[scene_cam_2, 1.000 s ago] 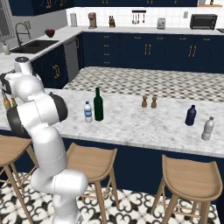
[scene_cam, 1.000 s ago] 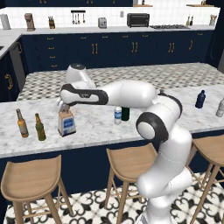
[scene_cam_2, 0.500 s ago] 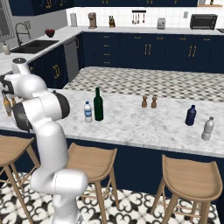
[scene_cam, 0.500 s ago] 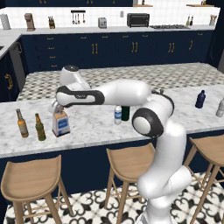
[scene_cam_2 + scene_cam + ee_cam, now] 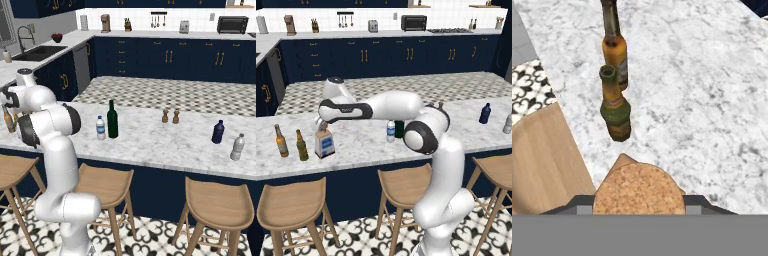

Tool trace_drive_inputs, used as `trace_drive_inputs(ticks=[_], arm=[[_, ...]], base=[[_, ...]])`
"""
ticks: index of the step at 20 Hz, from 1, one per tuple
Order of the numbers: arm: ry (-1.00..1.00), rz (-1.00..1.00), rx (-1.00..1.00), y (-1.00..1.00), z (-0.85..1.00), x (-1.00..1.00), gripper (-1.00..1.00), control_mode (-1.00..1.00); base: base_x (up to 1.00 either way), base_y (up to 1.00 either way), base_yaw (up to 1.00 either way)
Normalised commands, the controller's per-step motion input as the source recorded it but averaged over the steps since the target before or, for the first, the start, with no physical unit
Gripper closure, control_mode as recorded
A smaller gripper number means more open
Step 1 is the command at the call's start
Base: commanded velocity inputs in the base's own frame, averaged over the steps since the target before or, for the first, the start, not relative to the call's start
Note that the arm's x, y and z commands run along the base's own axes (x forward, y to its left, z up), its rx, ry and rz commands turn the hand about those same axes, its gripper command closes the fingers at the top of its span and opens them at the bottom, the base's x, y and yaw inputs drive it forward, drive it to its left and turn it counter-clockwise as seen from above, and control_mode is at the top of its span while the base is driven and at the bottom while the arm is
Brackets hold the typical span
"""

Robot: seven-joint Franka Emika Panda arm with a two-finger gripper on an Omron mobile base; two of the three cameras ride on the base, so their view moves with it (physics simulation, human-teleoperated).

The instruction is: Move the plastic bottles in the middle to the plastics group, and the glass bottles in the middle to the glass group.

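I've got the gripper point(image 5: 321, 126) clamped on the square bottle's point(image 5: 324, 145) cork stopper point(image 5: 637, 189), bottle standing on the counter point(image 5: 366, 150) just beside the olive-green beer bottle point(image 5: 302, 146).

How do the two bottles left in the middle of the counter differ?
The wine bottle is tall, dark green and opaque-looking; the water bottle is much shorter, clear, with a blue label and blue cap. Both stand upright, side by side on the marble counter.

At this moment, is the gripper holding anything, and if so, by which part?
Yes: the gripper is closed on the square clear bottle, gripping it at the top around its cork stopper, beside the two beer bottles.
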Motion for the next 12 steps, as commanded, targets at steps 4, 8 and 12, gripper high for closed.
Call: trace_drive_inputs(ticks=[4,8,12], arm=[[0.00,0.06,0.00,0.09,-0.51,0.12,1.00,-1.00],[0.00,0.05,0.00,0.04,-0.38,0.08,1.00,-1.00],[0.00,0.05,0.00,0.00,-0.21,0.09,1.00,-1.00]], base=[[0.00,0.00,0.00],[0.00,0.00,0.00],[0.00,0.00,0.00]])
